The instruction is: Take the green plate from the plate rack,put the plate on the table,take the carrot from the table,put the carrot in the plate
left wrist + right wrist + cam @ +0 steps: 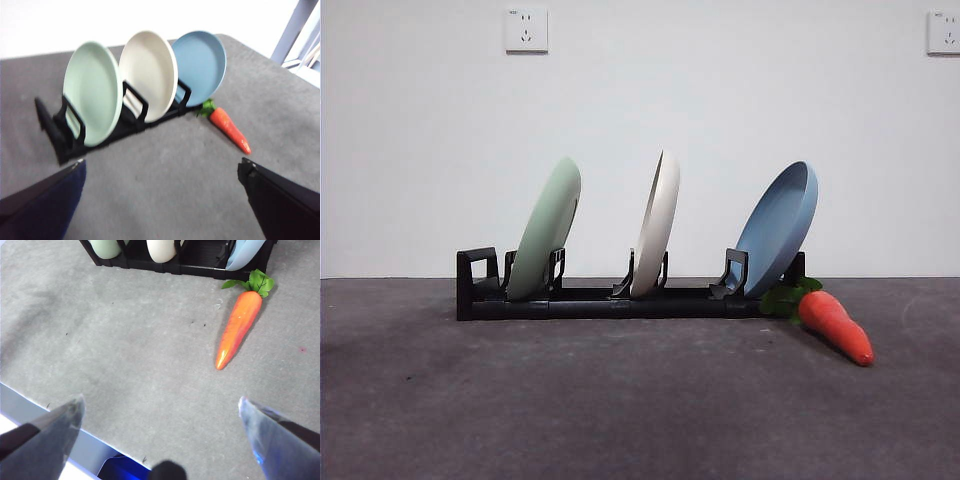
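- Left gripper (160,200) hangs above the table (165,175) with its two black jaws spread wide and nothing between them; the plate rack (65,137) lies ahead of it, well apart.
- Right gripper (160,440) is likewise wide open and empty, hovering over the table near its front edge.
- Ahead of the left gripper, the green plate (92,92) stands on edge in the rack's end slot, leaning; the cream-white plate (149,75) sits in the middle slot and the blue plate (200,62) at the far end.
- Ahead of the right gripper and off to one side, the carrot (239,330) lies flat on the table, apart from the jaws.
- Its green leaves point to the rack, just beside the blue plate's end; its tip points back toward the right gripper.
- Neither arm shows in the front view.
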`<control>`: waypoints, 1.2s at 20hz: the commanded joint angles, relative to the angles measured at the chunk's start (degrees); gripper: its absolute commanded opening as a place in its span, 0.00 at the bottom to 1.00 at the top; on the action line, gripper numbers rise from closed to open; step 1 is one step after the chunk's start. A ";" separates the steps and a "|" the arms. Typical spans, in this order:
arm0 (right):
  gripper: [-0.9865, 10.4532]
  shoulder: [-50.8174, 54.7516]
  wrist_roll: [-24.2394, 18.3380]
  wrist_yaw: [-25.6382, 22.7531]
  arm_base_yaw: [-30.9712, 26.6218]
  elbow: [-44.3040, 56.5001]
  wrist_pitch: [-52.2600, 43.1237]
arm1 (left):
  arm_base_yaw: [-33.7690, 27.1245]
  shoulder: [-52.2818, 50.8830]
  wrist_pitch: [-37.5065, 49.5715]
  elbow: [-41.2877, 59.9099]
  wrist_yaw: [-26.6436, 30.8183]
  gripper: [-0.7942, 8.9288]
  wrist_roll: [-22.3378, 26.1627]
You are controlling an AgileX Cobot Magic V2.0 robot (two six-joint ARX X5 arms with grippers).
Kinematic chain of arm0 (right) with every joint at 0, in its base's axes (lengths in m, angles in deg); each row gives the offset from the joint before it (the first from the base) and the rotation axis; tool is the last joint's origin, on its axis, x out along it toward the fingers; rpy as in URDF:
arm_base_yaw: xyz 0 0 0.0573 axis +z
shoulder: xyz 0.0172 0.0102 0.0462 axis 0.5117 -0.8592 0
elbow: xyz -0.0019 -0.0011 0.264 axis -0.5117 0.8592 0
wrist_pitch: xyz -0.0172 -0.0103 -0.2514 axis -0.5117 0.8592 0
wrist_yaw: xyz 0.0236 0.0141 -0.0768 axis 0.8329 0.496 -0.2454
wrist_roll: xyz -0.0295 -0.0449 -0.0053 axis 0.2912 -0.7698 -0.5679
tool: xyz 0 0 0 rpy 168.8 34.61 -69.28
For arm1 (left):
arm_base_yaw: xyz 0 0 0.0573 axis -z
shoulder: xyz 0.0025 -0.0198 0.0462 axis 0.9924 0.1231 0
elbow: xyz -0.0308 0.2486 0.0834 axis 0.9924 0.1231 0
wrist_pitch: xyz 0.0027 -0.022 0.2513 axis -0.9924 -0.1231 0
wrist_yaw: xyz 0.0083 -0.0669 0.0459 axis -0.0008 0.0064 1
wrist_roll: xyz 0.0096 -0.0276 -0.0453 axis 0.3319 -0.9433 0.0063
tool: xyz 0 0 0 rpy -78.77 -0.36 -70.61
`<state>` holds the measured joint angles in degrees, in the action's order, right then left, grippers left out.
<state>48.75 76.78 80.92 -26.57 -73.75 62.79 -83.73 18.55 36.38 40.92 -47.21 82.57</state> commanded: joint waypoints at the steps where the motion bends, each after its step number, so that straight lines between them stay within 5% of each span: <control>1: 0.61 -0.20 0.15 -0.11 0.09 -0.15 -0.31 | 2.08 5.55 4.48 -2.43 0.24 0.67 0.24; 15: 0.61 -2.23 0.15 -0.11 0.09 -0.13 0.63 | 16.20 51.91 30.67 -20.28 14.62 0.67 2.43; 24: 0.61 -2.25 0.13 -0.11 0.09 -0.15 2.38 | 18.03 66.64 36.22 -24.74 20.02 0.66 2.43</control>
<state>46.50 76.78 80.92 -26.57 -73.75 65.37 -65.98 84.88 71.85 16.35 -27.23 84.27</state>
